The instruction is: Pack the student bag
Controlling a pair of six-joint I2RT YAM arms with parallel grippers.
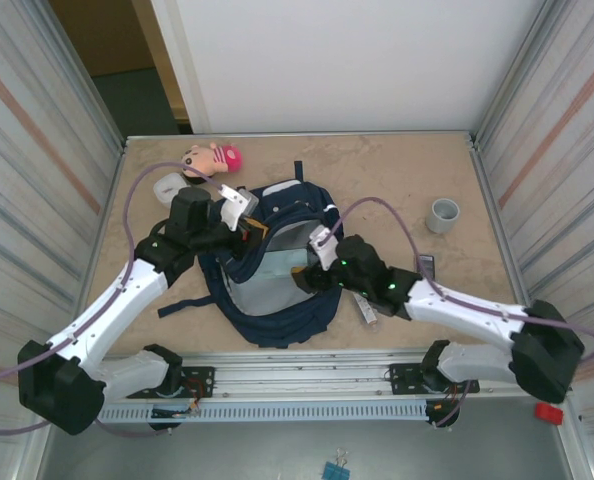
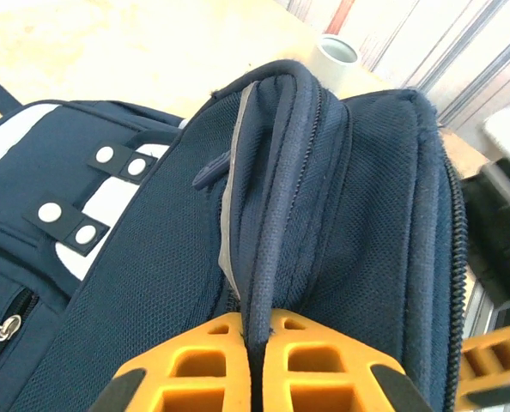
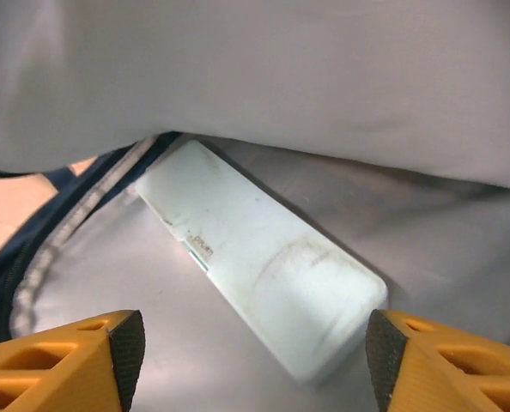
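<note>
Navy student bag (image 1: 272, 285) lies flat in the middle of the desk (image 1: 377, 170), just beyond the arm bases, with its main compartment gaping and the pale grey lining showing. The left claw (image 1: 247, 230) sits at the bag's left upper edge. On the left wrist camera its orange fingers (image 2: 195, 365) are pressed together on a fold of the bag's dark blue rim beside the zip, so this claw (image 2: 253, 360) is pinching the bag fabric. The right claw (image 1: 305, 275) reaches into the bag's opening from the bag's right side. On the right wrist camera that claw (image 3: 253, 348) stands wide, with nothing between its fingers. Beyond them a white oblong case (image 3: 255, 283) lies slantwise on the lining inside the bag, under an overhanging fold of grey lining. Beyond the bag's upper left corner lies a doll (image 1: 212, 157) with a pink cap. A grey cup (image 1: 442, 214) stands well to the bag's right.
</note>
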